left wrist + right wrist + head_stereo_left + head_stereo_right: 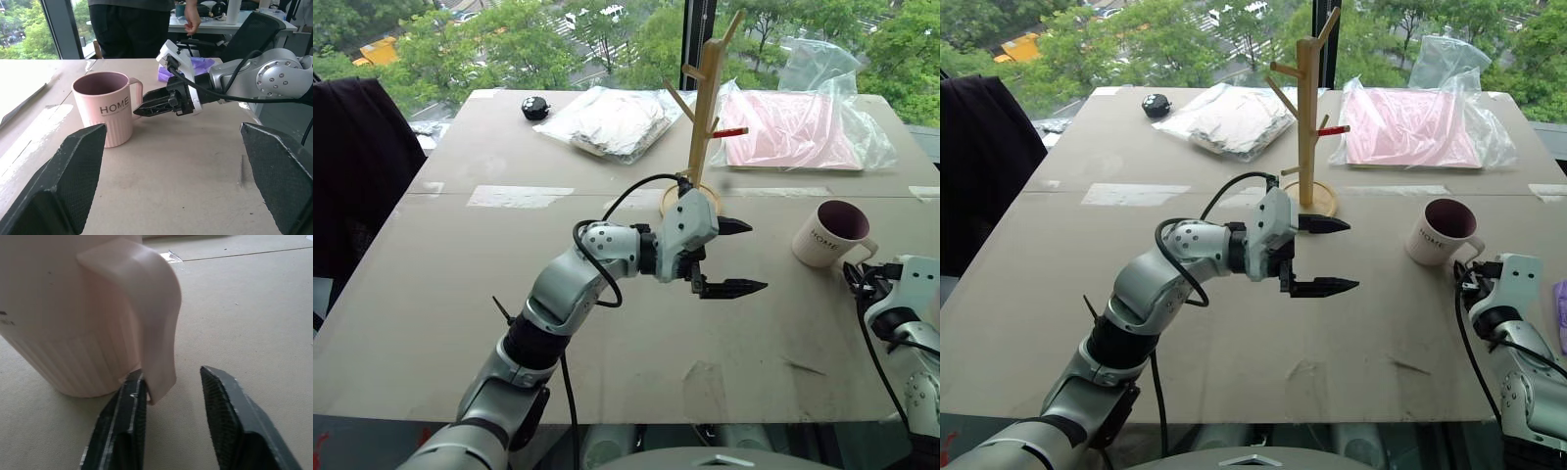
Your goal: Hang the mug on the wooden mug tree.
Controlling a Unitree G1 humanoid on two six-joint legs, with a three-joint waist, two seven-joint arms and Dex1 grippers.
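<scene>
Two grippers are seen over the table [460, 294]. On the left, the left gripper [734, 257] is held above the bare tabletop with its fingers spread wide and nothing between them. Behind it, the wooden mug tree [707, 108] stands upright. Further right, the mug [829, 233] rests upright on the table. The right gripper [168, 396] is placed at its handle, one finger just inside the loop, the other outside with a gap remaining.

A wide beige table [460, 294] stands against a big window [558, 39] with a dark upright frame, green treetops and daylight beyond. 2 clear plastic bags [612, 122] and a small black object [535, 108] lie at its far edge. A dark chair [357, 176] stands beside it.
</scene>
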